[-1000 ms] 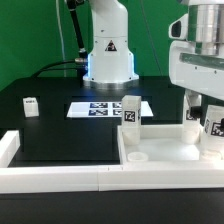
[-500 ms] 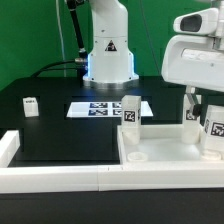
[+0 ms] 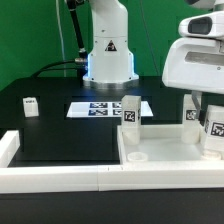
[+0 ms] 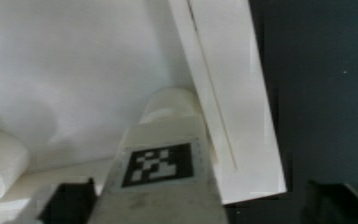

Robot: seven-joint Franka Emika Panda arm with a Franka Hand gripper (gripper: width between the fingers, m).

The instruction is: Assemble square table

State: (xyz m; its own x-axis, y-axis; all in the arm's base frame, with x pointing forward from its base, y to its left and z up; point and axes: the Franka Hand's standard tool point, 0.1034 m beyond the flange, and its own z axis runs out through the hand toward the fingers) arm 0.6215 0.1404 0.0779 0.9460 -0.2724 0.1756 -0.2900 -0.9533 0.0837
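Observation:
The white square tabletop slab (image 3: 165, 150) lies at the exterior view's right, against the border wall. A tagged white leg (image 3: 130, 113) stands at its far left corner. Two more tagged legs (image 3: 192, 115) (image 3: 213, 128) stand at its right side. My gripper (image 3: 208, 105) hangs over those two. In the wrist view a tagged leg (image 4: 158, 165) stands between my dark fingers (image 4: 60, 200), with a gap on each side, so the gripper (image 4: 197, 205) is open around it. The slab (image 4: 69, 70) lies beneath. A fourth leg (image 3: 30, 105) lies apart at the left.
The marker board (image 3: 105, 107) lies flat in front of the robot base (image 3: 108, 50). A long low white border wall (image 3: 60, 178) runs along the near edge and turns up at the left end. Black tabletop (image 3: 60, 135) lies between them.
My hand has shifted slightly above the right-hand legs. The slab and the legs have not moved.

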